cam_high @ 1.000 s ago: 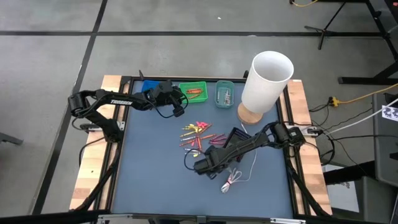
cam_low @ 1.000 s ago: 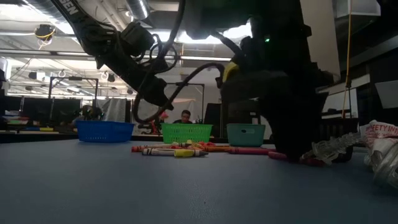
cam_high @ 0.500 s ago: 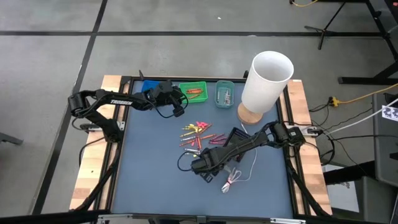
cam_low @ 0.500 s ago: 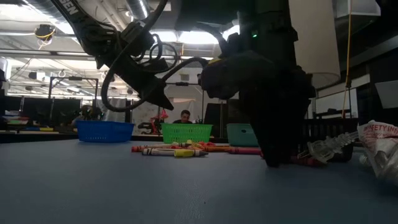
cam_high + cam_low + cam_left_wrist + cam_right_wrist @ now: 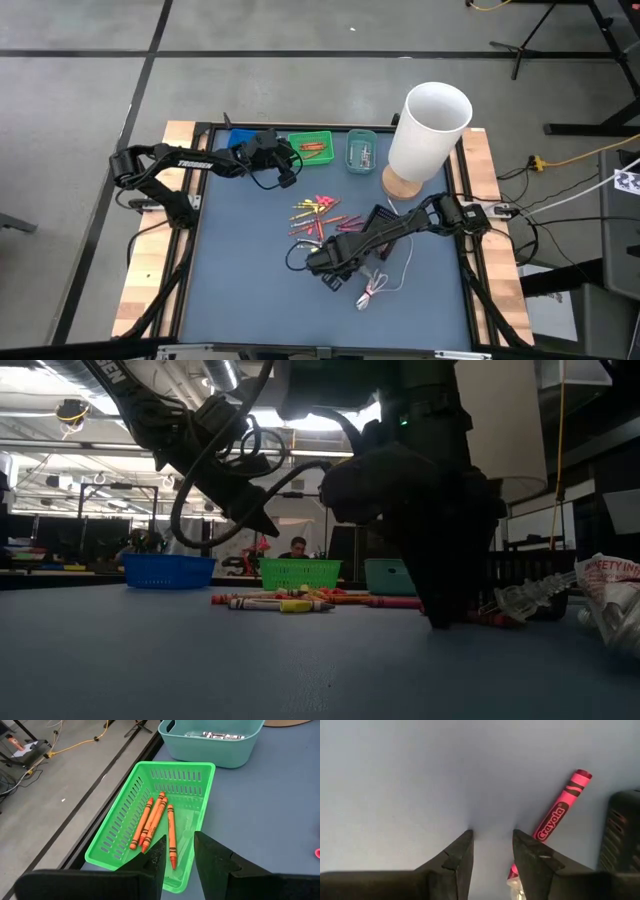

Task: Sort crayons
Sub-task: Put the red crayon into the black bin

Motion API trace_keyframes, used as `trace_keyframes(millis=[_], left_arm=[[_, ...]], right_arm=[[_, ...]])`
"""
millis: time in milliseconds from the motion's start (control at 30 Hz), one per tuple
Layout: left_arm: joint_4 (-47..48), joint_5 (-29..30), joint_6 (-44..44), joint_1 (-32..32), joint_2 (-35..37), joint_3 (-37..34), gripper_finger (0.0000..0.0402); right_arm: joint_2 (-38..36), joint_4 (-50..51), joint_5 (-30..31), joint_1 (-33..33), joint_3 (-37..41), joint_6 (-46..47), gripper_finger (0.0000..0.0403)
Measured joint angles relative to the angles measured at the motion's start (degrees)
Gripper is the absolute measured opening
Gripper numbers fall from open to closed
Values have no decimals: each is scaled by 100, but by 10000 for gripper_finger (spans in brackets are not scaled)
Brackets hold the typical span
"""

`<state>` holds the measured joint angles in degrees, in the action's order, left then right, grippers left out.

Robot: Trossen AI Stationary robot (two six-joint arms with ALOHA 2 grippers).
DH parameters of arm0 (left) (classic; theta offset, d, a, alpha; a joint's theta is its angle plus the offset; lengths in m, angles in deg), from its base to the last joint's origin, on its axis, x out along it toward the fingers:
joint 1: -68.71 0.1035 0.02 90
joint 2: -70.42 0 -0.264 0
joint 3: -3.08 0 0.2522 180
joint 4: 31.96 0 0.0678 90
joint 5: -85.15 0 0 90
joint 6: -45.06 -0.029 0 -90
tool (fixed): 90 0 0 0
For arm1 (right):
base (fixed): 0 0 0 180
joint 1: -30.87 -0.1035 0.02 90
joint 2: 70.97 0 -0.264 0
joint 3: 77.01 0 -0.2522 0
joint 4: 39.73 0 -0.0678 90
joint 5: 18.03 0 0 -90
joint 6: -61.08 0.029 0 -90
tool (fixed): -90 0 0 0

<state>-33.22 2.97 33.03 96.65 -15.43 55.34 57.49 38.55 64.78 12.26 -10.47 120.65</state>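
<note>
Parted right gripper [image 5: 492, 837] fingertips on table [image 5: 395, 775]; pink crayon [image 5: 557, 815] beside

Readable text in the scene

A pink crayon [image 5: 559, 810] lying on the blue table carries the brand "Crayola" along its wrapper. The left arm [image 5: 190, 162] has white lettering on its upper link, too small to read for sure. A crumpled wrapper [image 5: 612, 582] at the right shows partial red letters, "ETY IN".

Three small baskets stood along the top of the table: one blue [image 5: 240, 137], one green [image 5: 312, 146], one teal [image 5: 362, 150]. Four orange crayons [image 5: 156, 822] lay in the green one. One tall white cylinder [image 5: 428, 128] stood at upper right.
</note>
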Motion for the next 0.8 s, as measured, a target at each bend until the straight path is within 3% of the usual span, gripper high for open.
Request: trace_keyframes(millis=[200,333,800], left_arm=[[1,0,0,0,0,0,84],[1,0,0,-2,0,0,84],[1,0,1,-1,0,-2,84]], right_arm=[[-4,406,23,-11,-235,2,137],[-7,927,444,-20,-450,11,137],[173,902,620,7,-308,-151,137]])
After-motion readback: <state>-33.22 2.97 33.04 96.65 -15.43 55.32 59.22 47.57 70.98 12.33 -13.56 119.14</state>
